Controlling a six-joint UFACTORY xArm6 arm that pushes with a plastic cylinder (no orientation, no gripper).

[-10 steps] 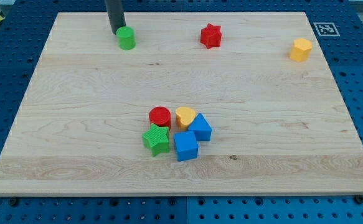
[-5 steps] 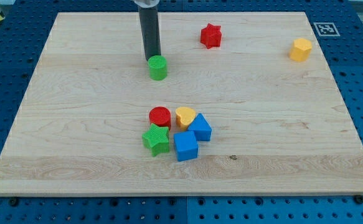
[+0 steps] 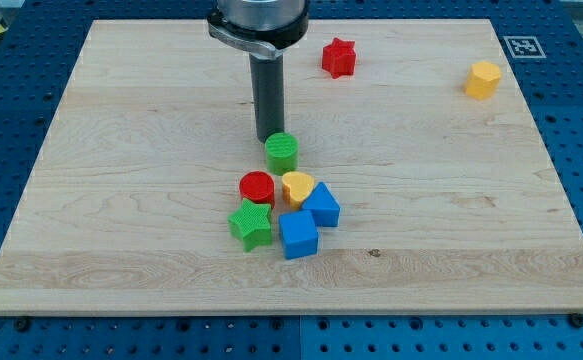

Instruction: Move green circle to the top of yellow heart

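The green circle stands on the wooden board just above the cluster of blocks, a small gap above the yellow heart and slightly to its left. My tip touches the green circle's upper left side. The yellow heart sits in the cluster between the red circle on its left and a blue block at its lower right.
A green star and a blue cube complete the cluster below. A red star lies near the view's top. A yellow block lies at the upper right. The board's edge runs along the bottom.
My tip has pushed the green circle down and to the right, from the upper left of the board to just above the cluster.
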